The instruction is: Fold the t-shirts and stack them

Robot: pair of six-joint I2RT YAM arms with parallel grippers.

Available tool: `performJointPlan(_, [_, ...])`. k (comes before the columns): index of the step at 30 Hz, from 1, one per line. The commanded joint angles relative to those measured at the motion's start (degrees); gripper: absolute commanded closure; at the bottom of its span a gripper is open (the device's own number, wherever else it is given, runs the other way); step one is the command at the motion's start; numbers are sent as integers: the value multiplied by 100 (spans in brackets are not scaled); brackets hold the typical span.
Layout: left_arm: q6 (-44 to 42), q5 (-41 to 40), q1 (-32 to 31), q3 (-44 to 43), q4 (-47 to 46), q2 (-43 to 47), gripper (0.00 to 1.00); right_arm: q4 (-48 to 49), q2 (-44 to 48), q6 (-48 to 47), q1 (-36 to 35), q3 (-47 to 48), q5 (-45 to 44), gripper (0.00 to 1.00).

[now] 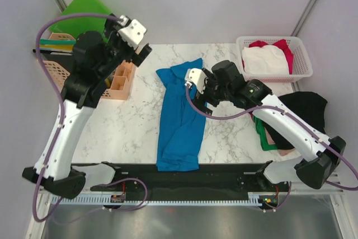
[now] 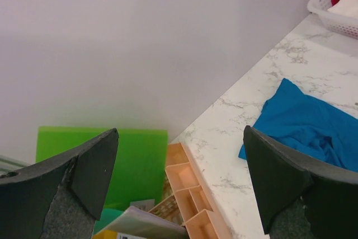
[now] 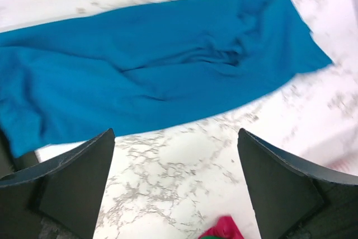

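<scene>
A bright blue t-shirt [image 1: 179, 121] lies as a long crumpled strip down the middle of the marble table [image 1: 126, 130]. My right gripper [image 1: 197, 100] hovers over its right edge, open and empty; in the right wrist view the blue t-shirt [image 3: 156, 76] lies just beyond the open right gripper [image 3: 176, 186]. My left gripper [image 1: 141, 51] is raised at the back left, open and empty, away from the cloth. In the left wrist view the left gripper [image 2: 182, 177] frames the back wall and the orange organiser, with the blue t-shirt [image 2: 313, 127] off to the right. More t-shirts, black [image 1: 305, 107], green [image 1: 262, 136] and pale pink [image 1: 282, 148], are heaped at the right edge.
A white lattice basket [image 1: 299, 71] at the back right holds a white shirt [image 1: 264, 60] and a red one [image 1: 286, 51]. An orange divided organiser [image 1: 120, 82] and green folders [image 1: 84, 9] stand at the back left. A red scrap of cloth [image 3: 224, 229] shows under the right gripper.
</scene>
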State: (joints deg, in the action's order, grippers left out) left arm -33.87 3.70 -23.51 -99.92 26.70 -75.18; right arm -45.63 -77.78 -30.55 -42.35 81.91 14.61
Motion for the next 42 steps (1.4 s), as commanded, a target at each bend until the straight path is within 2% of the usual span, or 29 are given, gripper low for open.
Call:
performJointPlan(1, [346, 201, 48, 761, 81, 755, 0, 1099, -140, 619, 60, -333, -1169, 2])
performJointPlan(3, [65, -288, 57, 1587, 81, 1091, 0, 1187, -667, 1021, 86, -98, -1703, 2])
performJointPlan(6, [117, -292, 153, 2598, 370, 1785, 0, 1556, -1326, 1637, 227, 193, -2136, 2])
performJointPlan(7, [204, -239, 171, 2835, 423, 1970, 0, 1565, -1510, 2048, 340, 498, -2112, 2])
performJointPlan(9, [416, 215, 268, 3425, 817, 2375, 0, 1233, -2134, 2219, 490, 1165, -1553, 2])
performJointPlan(12, [469, 350, 285, 4294, 986, 2762, 0, 679, -2908, 2448, 517, 1835, -1128, 2])
performJointPlan(16, [827, 859, 285, 5147, 1030, 3044, 0, 555, -3628, 2597, 508, 2179, -1082, 2])
performJointPlan(20, [970, 1281, 294, 5351, 995, 3079, 0, 616, -4121, 2449, 526, 2443, -1391, 2])
performJointPlan(23, [856, 1282, 294, 5553, 986, 3018, 0, 783, -4657, 2290, 570, 2899, -1556, 2])
performJointPlan(27, [829, 1291, 285, 5808, 986, 3088, 0, 617, -5545, 2255, 728, 4346, -1786, 2])
performJointPlan(31, [785, 1150, 294, 5861, 1039, 3167, 0, 572, -6521, 2176, 895, 5343, -1821, 2])
performJointPlan(42, [776, 1009, 443, 5887, 1004, 2965, 0, 1205, -7550, 2342, 1308, 5792, -1699, 2])
